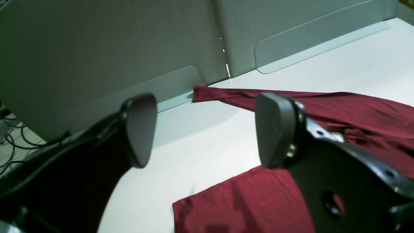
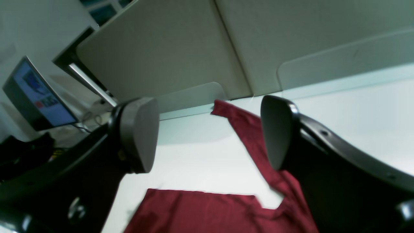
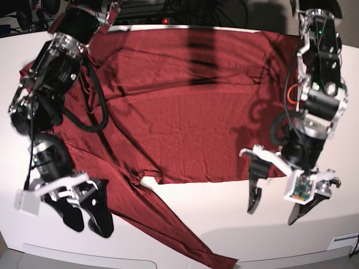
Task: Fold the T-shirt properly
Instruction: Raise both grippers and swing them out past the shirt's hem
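Note:
The maroon T-shirt (image 3: pixel 185 101) lies spread flat and wrinkled over the white table (image 3: pixel 224 218). One long sleeve (image 3: pixel 179 230) runs to the near edge. My left gripper (image 3: pixel 273 216) hangs open above bare table, just off the shirt's near edge. In its wrist view the pads (image 1: pixel 271 129) frame the sleeve (image 1: pixel 323 103) and a flat part of the shirt (image 1: pixel 242 204). My right gripper (image 3: pixel 90 228) stands open by the sleeve's root. From its own camera the right gripper (image 2: pixel 207 132) is empty, above the shirt (image 2: pixel 200 210).
Grey partition panels (image 1: pixel 97 48) and low clear guards (image 1: pixel 310 42) line the table's edge beyond the sleeve cuff (image 1: pixel 198 94). A monitor (image 2: pixel 35 94) stands outside the partition. Cables (image 1: pixel 9 142) hang past the table's side.

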Robot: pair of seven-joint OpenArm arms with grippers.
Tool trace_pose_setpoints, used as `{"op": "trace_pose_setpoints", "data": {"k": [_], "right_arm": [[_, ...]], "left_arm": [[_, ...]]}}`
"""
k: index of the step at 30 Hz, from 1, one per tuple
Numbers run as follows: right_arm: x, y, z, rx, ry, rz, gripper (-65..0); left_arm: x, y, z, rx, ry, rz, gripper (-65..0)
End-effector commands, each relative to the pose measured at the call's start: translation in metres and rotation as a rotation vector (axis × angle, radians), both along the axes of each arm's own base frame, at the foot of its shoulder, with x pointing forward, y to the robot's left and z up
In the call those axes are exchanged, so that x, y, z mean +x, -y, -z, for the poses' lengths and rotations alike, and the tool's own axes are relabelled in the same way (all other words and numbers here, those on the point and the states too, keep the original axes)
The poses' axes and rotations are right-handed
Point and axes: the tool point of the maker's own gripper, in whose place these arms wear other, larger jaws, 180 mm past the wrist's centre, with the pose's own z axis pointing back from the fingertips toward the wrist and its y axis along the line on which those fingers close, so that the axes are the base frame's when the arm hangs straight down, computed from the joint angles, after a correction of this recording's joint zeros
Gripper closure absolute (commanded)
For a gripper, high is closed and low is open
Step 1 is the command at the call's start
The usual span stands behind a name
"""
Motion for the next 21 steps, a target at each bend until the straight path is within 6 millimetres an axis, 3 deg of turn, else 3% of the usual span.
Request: {"op": "trace_pose_setpoints", "data": {"k": [1,12,21], "right_arm": [[0.002,0.000,-0.024,-0.006,0.082,0.004,-47.5],[0.026,0.011,-0.061,-0.132,0.158,0.100,-47.5],[0.077,-0.035,-0.021,-0.248,0.025,-0.006,-47.5]], "left_arm": [[0.005,-0.002,-0.016,-0.009,0.056,-0.003,-45.1],[0.063,-0.017,-0.002,0.000,0.002,-0.046,-45.1],[0.105,-0.030,-0.004,0.005,-0.026,-0.079,-45.1]]}}
